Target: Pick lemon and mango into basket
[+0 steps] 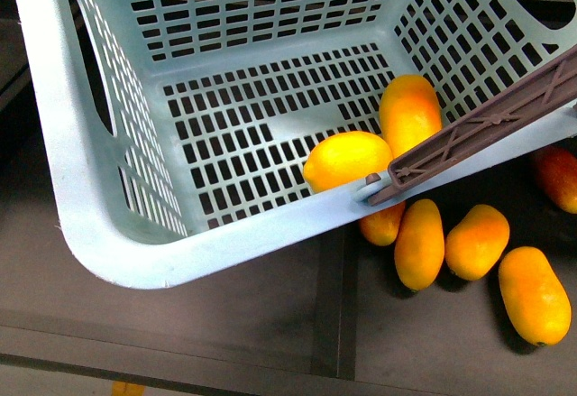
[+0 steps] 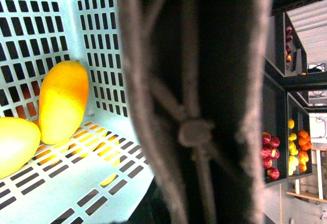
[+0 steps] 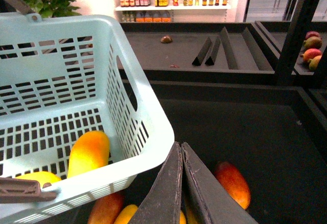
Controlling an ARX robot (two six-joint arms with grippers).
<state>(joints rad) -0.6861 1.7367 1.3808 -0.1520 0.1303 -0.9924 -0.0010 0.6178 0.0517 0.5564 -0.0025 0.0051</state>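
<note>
The aqua basket (image 1: 117, 234) fills the front view, tilted. Inside it, the yellow lemon (image 1: 347, 160) lies against the near wall, with the orange-yellow mango (image 1: 410, 112) touching it behind. My left gripper is shut on the basket's brown handle (image 2: 194, 106), which fills the left wrist view and hides the jaws. That view also shows the mango (image 2: 62, 101) and the lemon (image 2: 15, 145) on the slotted floor. My right gripper (image 3: 180, 146) is shut and empty, just outside the basket's rim (image 3: 153, 117), above loose fruit. Neither arm shows in the front view.
Several orange mangoes (image 1: 476, 241) lie in the dark display bin beside and under the basket. A red-blushed mango (image 3: 232, 183) lies close to my right gripper. A black shelf frame (image 3: 301, 25) stands to one side, and fruit shelves (image 2: 276, 152) are further off.
</note>
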